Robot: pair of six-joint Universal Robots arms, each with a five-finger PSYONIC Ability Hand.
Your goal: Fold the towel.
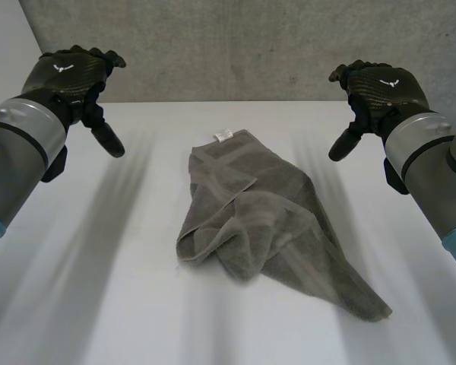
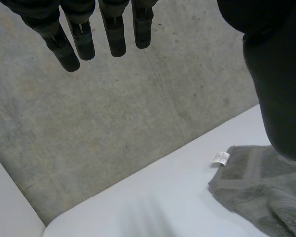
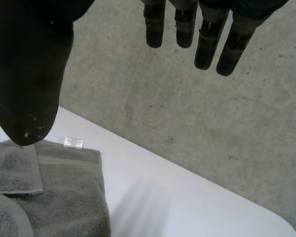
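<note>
**Item 1, towel** [image 1: 266,220]. One grey terry cloth, unfolded and rumpled. It lies flat on the table between the two hands and lower than both, touching neither. The end nearest the hands carries a flap turned over on itself, with a flat woven band along its edge. The opposite end tapers to a loose corner that trails away from the fingertips on the right hand's side.

**Item 2, label** [image 1: 223,135]. Small, white, sewn to the towel's edge at the corner closest to the hands. In the left wrist view [image 2: 220,158] it sits just beside the thumb. In the right wrist view [image 3: 73,142] it sits just past the thumb's tip.

**Item 3, left hand** [image 1: 67,74]. Black, raised above the table and well apart from the towel. The fingers [image 2: 113,34] are straight and slightly spread, with the thumb [image 2: 281,89] held wide. It holds nothing.

**Item 4, right hand** [image 1: 380,85]. Black, raised level with the left and also well clear of the towel. The fingers [image 3: 207,44] are straight and the thumb [image 3: 27,89] is held apart. It is empty.

**Item 5, left arm** [image 1: 23,144] **and right arm** [image 1: 433,175]. Grey, each with a light-blue cap, one reaching in on either side of the towel.

**Item 6, table** [image 1: 99,289]. White, and bare beneath both palms.

**Item 7, wall** [image 1: 251,46]. Grey concrete, standing beyond the fingertips of both hands.
</note>
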